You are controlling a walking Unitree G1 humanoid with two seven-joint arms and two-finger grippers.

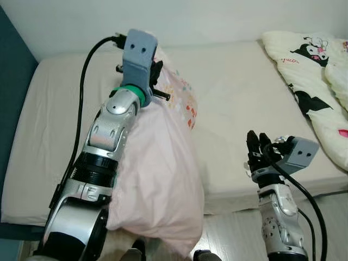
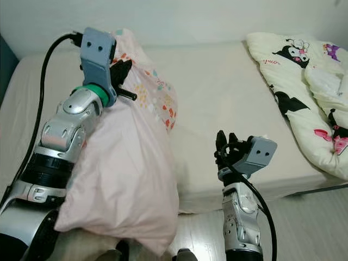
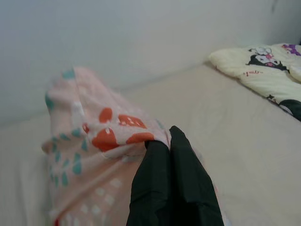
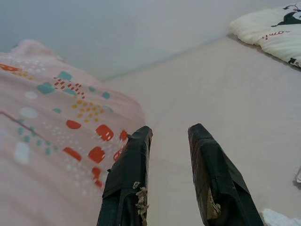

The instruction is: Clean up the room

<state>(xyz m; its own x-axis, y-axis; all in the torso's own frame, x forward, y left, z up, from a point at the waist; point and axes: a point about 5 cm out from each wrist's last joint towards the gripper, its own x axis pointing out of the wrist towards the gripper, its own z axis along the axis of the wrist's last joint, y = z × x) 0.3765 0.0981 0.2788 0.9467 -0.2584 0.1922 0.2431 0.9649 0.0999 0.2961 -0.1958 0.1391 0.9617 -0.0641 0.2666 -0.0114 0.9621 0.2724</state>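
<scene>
The step in hand looks like moving the pillow [image 1: 157, 179] onto the bed [image 1: 234, 103]. The left pincer [image 1: 156, 76] is raised over the mattress with its black fingers pressed together on a fold of the pillow's patterned corner, and the pink bulk hangs from that grip, draped down past the near edge of the bed toward the floor [image 2: 304, 223]. The pillow is therefore only partly over the mattress — its lower end hangs off the side.

The right pincer [image 2: 225, 144] is held low at the bed's near edge, well apart from the pillow, fingers pointing forward and spread with nothing between them.

The next move probably calls for carrying the held corner farther in over the mattress so the hanging weight follows, then letting go once the pillow lies flat. The free right pincer could help by lifting the sagging lower end.

The left wrist view gives what the head views cannot: the two fingers closed tight, with orange-spotted cloth pinched at their tips. The right wrist view shows the clear gap between its fingers. The head views alone show the full hang of the pillow — and the cartoon-print blanket [image 1: 312, 76] lying at the far right of the bed.
</scene>
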